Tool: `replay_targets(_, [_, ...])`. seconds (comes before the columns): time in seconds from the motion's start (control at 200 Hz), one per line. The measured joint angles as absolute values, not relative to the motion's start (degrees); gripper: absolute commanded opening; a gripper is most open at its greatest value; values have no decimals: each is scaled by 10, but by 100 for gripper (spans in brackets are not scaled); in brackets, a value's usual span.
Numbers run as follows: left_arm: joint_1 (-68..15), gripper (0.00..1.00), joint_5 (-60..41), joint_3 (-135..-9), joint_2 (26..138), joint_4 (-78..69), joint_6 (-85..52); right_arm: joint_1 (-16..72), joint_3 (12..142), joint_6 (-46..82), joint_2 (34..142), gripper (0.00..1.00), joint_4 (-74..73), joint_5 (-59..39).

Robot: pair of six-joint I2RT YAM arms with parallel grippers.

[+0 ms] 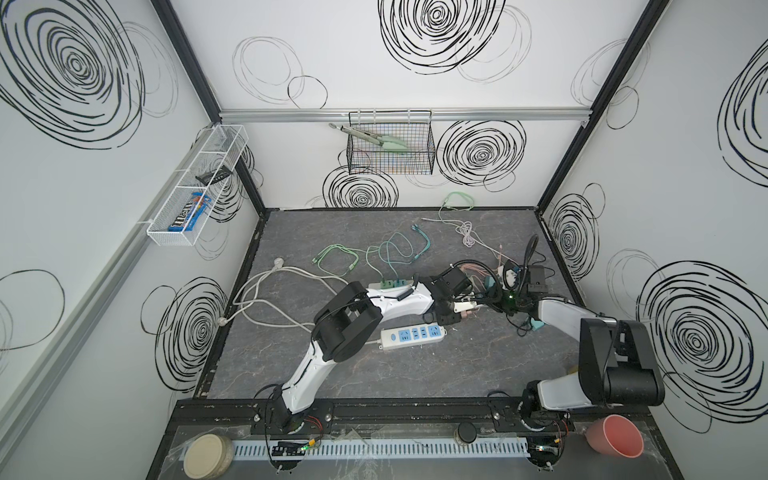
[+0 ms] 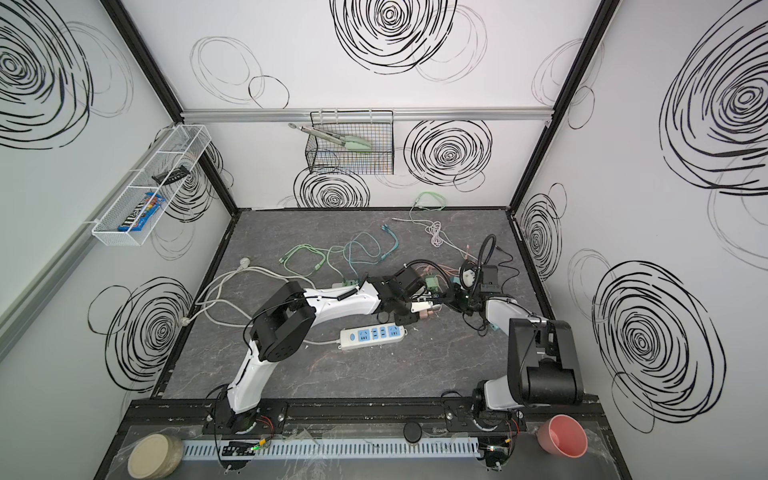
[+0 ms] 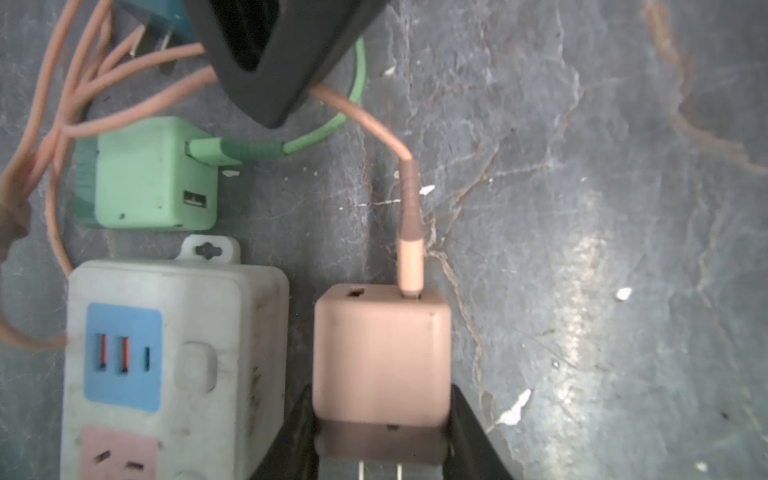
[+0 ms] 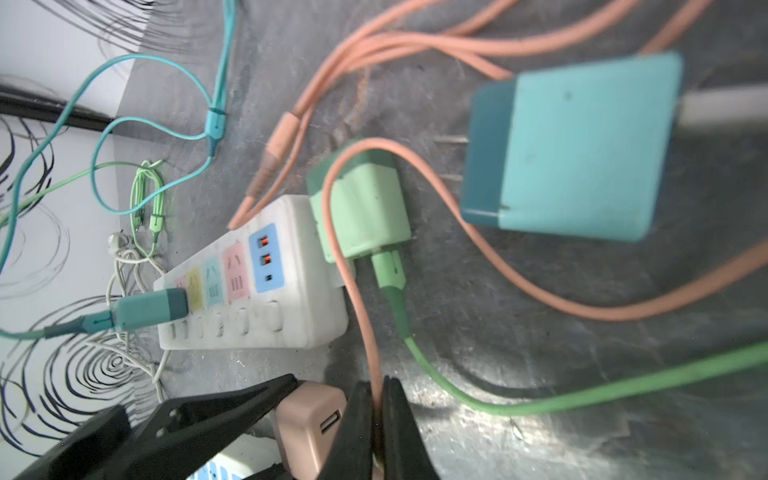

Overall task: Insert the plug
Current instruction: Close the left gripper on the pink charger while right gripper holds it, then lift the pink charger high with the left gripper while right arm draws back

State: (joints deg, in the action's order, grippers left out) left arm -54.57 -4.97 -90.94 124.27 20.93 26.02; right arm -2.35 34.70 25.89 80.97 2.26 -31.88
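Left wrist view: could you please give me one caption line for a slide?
Left gripper holds the pink charger, its pink cable plugged in, beside the white power strip.

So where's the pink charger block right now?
In the left wrist view, the pink charger block sits between the left gripper's fingers, just beside the white power strip's USB end; right of centre in both top views.

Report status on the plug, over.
Left gripper jaws clamped on pink charger. Right gripper jaws pinch its pink cable. Charger unplugged, beside white power strip. Green charger lies at strip's end.
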Motion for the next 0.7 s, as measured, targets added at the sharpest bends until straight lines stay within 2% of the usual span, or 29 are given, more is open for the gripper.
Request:
replay_targets(0.17, [-533,0,-93,-849,1148,190,230,-53,368,291,765,59,14,-359])
replay_targets(0.195, [-531,0,-98,-842,1131,186,225,-57,372,295,762,70,13,-362])
replay_targets(0.245, [-527,0,-108,-829,1098,175,215,-65,383,308,756,83,13,-364])
replay_targets(0.25, [-526,0,-109,-828,1094,173,213,-65,384,309,755,86,13,-364])
replay_targets(0.26, [-526,0,-111,-826,1087,171,211,-66,387,308,754,98,15,-363])
replay_targets(0.265, [-525,0,-112,-825,1085,171,210,-67,388,309,754,100,15,-362])
replay_targets(0.555, [-477,0,-111,-796,962,132,104,-70,414,324,692,97,14,-291])
replay_targets(0.7, [-456,0,-110,-831,939,135,40,-70,391,336,688,97,-20,-286])
